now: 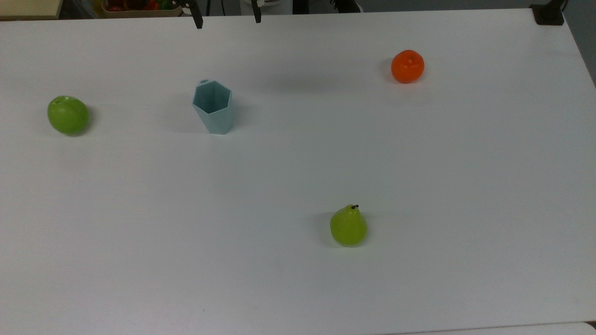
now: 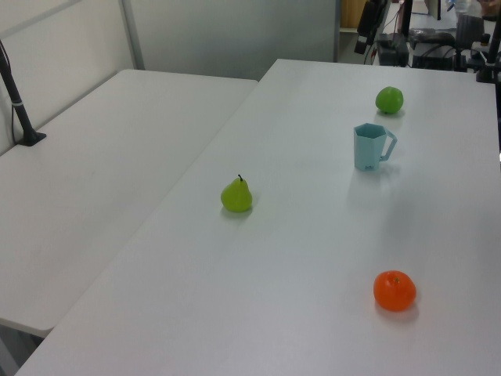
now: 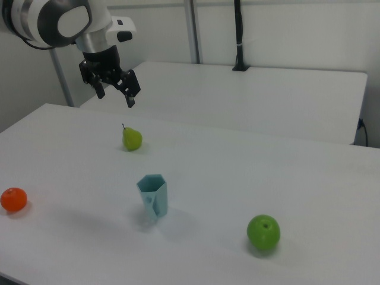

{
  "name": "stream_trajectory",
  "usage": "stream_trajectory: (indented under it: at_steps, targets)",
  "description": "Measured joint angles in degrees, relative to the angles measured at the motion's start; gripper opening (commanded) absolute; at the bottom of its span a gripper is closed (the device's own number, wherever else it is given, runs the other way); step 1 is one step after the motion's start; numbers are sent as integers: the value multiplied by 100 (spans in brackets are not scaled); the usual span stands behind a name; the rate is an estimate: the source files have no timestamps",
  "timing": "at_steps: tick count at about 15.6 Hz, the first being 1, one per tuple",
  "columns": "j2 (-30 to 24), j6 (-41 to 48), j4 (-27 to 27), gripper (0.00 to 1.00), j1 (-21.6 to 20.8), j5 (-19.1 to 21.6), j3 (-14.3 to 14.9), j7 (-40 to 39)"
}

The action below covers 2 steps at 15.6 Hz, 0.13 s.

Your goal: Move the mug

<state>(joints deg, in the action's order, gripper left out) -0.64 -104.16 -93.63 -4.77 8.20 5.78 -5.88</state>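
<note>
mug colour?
Pale blue-grey, plain; the mug shows best in the top view.

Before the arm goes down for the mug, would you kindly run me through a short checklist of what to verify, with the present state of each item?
1. Mug upright on the table, open end up: ok.
2. Tool open: ok, its two fingers stand apart in the right view.
3. Tool empty: ok, nothing between the fingers.
4. Tool above the mug: not ok; it hangs high and off to the right view's left of it.
5. Room around the mug: ok; the apple, pear and orange all lie well apart from it.
6. Handle direction for the grasp: ok; in the left view it points to the left view's right.
</note>
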Motion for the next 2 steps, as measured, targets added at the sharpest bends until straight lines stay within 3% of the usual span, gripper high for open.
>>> stream_trajectory:
  at_steps: [2]
  targets:
    - [0,0,0,100,-4,1,-2,3]
